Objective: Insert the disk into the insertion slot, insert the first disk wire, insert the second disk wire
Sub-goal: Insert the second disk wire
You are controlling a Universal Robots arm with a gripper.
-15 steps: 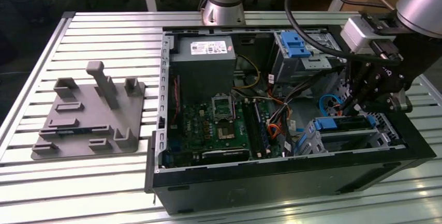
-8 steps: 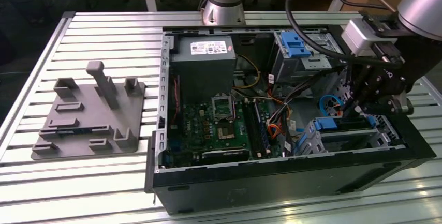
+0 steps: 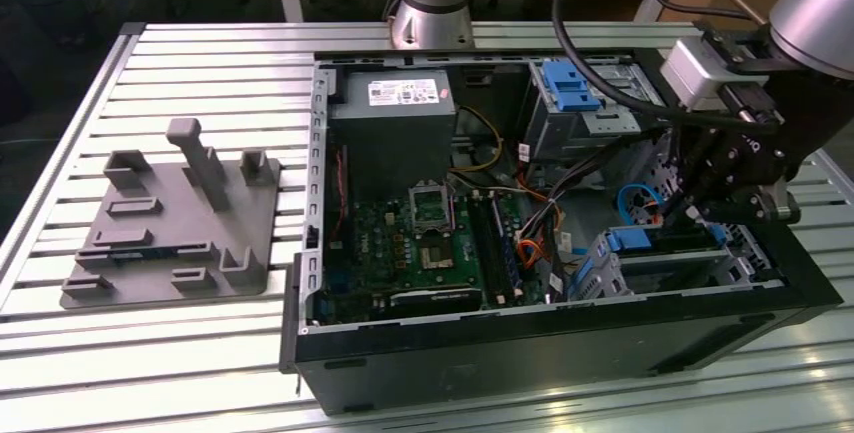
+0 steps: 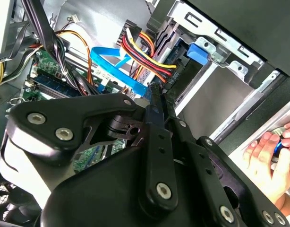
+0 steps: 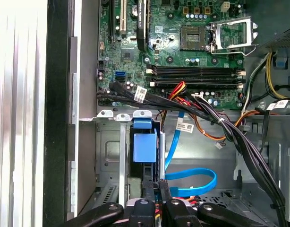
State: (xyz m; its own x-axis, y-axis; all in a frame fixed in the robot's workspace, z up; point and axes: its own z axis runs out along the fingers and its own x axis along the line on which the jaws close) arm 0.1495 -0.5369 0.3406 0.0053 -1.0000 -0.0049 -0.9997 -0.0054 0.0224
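Slatted metal tabletop (image 3: 200, 353) carries an open PC case (image 3: 534, 343) w/ a grey fixture (image 3: 174, 233) beside it, on the exterior view's left. Gripper (image 3: 687, 208) is lowered into the case, just above the slot (image 3: 667, 263) at the exterior view's right. Disk (image 5: 146, 146) is seen seated in the slot, blue carrier showing. Fingers (image 5: 161, 187) are just opening beside a dark plug by the disk's edge. Blue wire (image 5: 192, 182) is looped nearby. A hand (image 4: 272, 156) is seen outside the case.

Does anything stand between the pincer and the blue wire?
Nothing visible does. In the first wrist view the blue wire loops just beside the pincer; the black cable bundle passes farther off.
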